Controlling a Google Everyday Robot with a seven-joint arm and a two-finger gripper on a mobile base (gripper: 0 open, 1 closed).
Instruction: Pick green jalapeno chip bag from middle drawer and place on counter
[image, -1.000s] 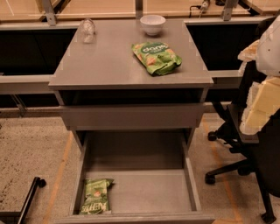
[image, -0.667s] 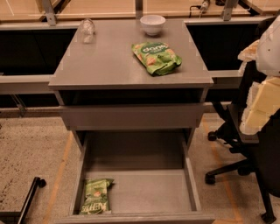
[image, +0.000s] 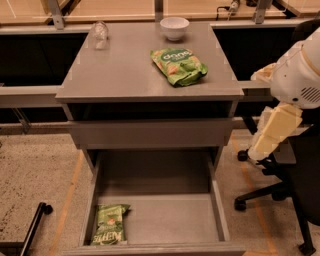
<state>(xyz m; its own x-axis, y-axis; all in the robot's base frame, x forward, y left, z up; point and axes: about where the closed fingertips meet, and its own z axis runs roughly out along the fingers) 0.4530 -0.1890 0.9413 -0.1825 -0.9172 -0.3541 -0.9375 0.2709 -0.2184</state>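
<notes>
The gripper (image: 274, 134) hangs at the right edge of the scene, beside the cabinet's right side and level with the closed upper drawer front (image: 150, 133), pale and tapering downward under the white arm (image: 300, 70); whether it is spread or closed cannot be made out from this angle, and it holds nothing visible. The middle drawer (image: 170, 215) is pulled out toward the near side; the green jalapeno chip bag (image: 109, 225) lies flat in its near left corner, against the left wall, its white lettering at the near end. Above, on the grey worktop (image: 125, 70), a brighter green chip bag (image: 178, 65) lies right of centre; a white bowl (image: 174, 27) sits at the far edge; a clear crumpled item (image: 100, 34) rests at the far left. A black office chair (image: 295, 190) stands on the speckled floor (image: 35, 175) at the right.
</notes>
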